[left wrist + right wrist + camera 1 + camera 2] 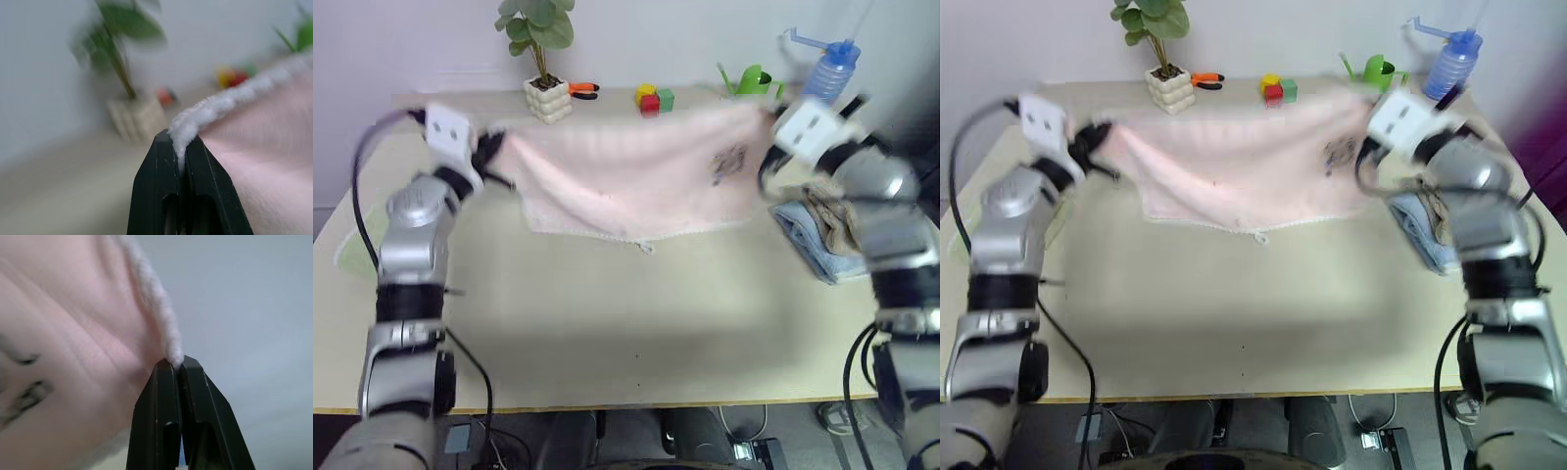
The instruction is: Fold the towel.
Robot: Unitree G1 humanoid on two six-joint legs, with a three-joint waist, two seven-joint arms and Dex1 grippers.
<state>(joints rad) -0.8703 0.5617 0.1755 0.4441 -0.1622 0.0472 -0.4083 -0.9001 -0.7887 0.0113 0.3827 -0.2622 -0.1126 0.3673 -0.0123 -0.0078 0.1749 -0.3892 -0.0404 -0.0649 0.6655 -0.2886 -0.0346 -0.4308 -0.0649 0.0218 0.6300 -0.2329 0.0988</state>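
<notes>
Towel [626, 176] stretched between raised arms; left fingers [181, 161], right fingers [178, 369] pinch corners.

Beige table [607, 323]: potted plant [546, 93], toy blocks [653, 99], blue towel [822, 245] at right edge.

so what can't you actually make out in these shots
- Towel: the dark printed mark is too blurred to read, eye views.
- Folded towels on the table's right: partly hidden by the right arm.
- Plant pot: blurred in the left wrist view.
</notes>
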